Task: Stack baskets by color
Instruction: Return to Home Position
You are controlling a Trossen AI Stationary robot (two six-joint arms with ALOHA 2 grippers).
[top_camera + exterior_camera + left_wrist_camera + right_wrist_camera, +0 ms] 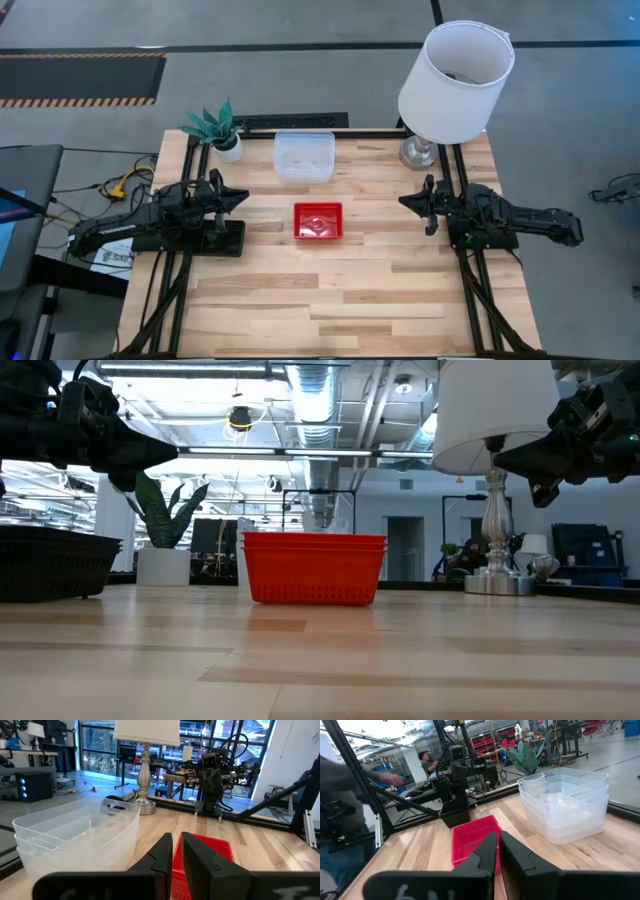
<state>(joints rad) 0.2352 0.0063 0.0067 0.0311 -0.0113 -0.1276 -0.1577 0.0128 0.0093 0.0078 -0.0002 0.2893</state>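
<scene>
Clear baskets [304, 157] stacked at back, red baskets [318, 221] stacked mid-table, black baskets [226, 240] by left arm [150, 222], both jaws narrow, empty

Nested red baskets [318, 221] sit upright at the centre of the tabletop [300, 300]. Clear baskets [304, 157] are stacked behind them. Black baskets [50, 565] stand at left.

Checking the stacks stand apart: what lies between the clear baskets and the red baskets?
Only bare tabletop; the high view shows the clear baskets and the red baskets apart.
</scene>
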